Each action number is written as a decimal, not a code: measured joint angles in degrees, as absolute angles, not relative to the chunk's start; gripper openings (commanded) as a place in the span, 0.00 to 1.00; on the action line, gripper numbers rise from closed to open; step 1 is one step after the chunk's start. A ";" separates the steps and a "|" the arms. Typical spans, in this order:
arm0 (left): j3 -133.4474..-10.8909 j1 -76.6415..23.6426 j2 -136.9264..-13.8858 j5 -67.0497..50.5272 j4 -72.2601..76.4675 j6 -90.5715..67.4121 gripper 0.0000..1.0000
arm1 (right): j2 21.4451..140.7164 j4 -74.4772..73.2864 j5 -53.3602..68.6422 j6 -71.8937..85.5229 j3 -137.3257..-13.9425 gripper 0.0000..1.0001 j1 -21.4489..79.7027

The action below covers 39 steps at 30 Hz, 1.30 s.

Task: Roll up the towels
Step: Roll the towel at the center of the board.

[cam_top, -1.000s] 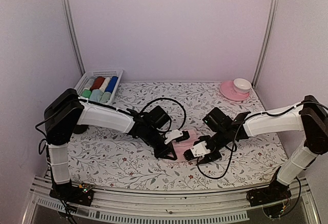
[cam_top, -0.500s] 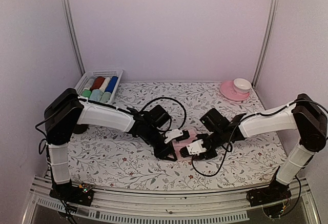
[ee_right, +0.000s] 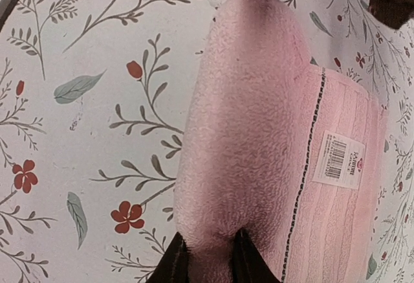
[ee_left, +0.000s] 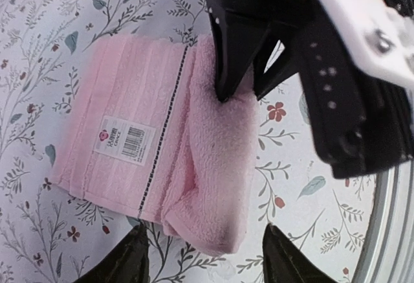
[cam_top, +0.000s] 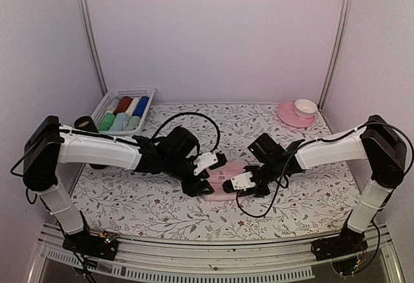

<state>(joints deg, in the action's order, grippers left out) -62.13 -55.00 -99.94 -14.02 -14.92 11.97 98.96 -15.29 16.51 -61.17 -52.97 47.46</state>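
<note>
Floral-print worktop [cam_top: 129, 200], basket far left, cup far right.
The white slatted basket [cam_top: 150, 91] holds rolled cloths, among them a dark red cloth [cam_top: 123, 105], a white cloth [cam_top: 132, 106] and a royal blue cloth [cam_top: 141, 105]. A white cup [cam_top: 306, 107] sits on a pink saucer [cam_top: 286, 116]. A dark round object [cam_top: 83, 123], perhaps a tube end, lies near the basket.

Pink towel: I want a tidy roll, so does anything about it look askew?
Yes. The pink towel is barely rolled: only one loose, lumpy fold, bulging past the flat part's edge at the end by the left gripper. The right gripper pinches its other end.
</note>
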 measured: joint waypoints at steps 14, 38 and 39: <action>-49.19 -67.22 -95.33 3.29 3.70 23.73 0.59 | 106.26 -29.74 30.72 -60.16 -63.99 0.20 41.82; -49.25 -68.16 -104.20 11.31 9.69 30.00 0.47 | 109.14 -36.40 36.29 -60.20 -67.26 0.20 40.42; -49.30 -68.16 -104.40 11.42 9.76 30.04 0.43 | 109.21 -36.56 36.42 -60.20 -67.31 0.20 40.40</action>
